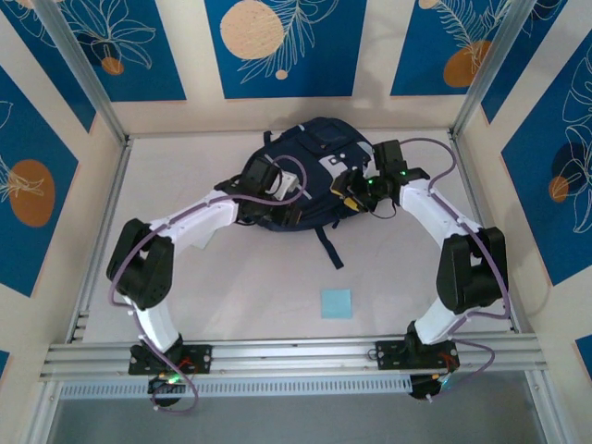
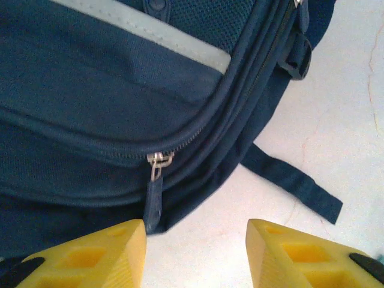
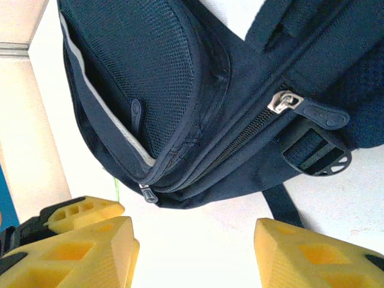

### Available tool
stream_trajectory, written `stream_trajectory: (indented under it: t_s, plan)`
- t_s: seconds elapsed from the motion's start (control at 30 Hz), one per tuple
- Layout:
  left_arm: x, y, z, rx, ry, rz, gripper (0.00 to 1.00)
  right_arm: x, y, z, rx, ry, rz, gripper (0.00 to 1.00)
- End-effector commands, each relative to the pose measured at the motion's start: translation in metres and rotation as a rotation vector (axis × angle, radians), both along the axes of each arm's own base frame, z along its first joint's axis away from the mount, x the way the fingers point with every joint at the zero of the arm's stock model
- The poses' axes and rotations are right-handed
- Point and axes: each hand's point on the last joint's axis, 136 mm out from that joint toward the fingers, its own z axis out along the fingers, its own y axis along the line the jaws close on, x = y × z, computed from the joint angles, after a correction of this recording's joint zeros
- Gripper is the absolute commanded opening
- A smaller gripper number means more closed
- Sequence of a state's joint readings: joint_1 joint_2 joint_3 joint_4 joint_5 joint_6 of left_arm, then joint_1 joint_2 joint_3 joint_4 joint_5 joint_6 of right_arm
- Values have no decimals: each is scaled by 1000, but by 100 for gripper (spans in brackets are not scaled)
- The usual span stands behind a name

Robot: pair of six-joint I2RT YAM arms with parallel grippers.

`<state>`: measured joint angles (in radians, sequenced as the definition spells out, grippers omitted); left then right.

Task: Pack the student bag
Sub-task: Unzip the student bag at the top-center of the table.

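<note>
One dark navy student bag lies flat on the far middle of the table, with a black strap trailing from it toward the near edge. In the left wrist view the student bag shows a light grey stripe above a curved zip line, and a metal slider with a dark fabric pull hangs at the seam close to the left yellow finger. In the right wrist view the student bag shows a mesh-faced front pocket, a second zip slider and a black plastic buckle on a strap.

Both arms reach in over the bag. The left gripper sits over the bag's near left part; seen from its wrist, the left gripper has its fingers about half open with nothing between them, above the bag's edge and bare table. The right gripper is at the bag's right side; seen from its wrist, the right gripper is likewise about half open and holds nothing.

The table is pale, off-white and faintly veined. A small light blue square lies flat on it, near the front and well apart from the bag. Aluminium rails frame the table. The cream walls carry blue panels with orange discs and white leaf outlines.
</note>
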<state>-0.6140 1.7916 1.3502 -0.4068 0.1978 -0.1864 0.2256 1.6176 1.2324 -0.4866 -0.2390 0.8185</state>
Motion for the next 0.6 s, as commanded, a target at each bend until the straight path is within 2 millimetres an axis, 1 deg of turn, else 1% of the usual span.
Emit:
stream_trajectory:
  t_s: [0.0, 0.1, 0.2, 0.4, 0.5, 0.57]
  plan:
    - [12, -7, -8, 6, -5, 13, 45, -5, -1, 11, 25, -11, -20, 56]
    - [17, -4, -22, 47, 3, 24, 43, -6, -4, 15, 30, -18, -32, 56]
    - [24, 4, -33, 104, -12, 61, 43, -5, -5, 22, 31, -37, -37, 55]
    - [40, 19, -41, 184, -71, 146, 43, -5, -8, 31, 31, -61, -45, 55]
    - [42, 18, -46, 188, -71, 144, 43, -5, -8, 33, 33, -66, -47, 55]
    - [41, 12, -52, 173, -51, 127, 37, -5, -8, 34, 34, -70, -48, 54]
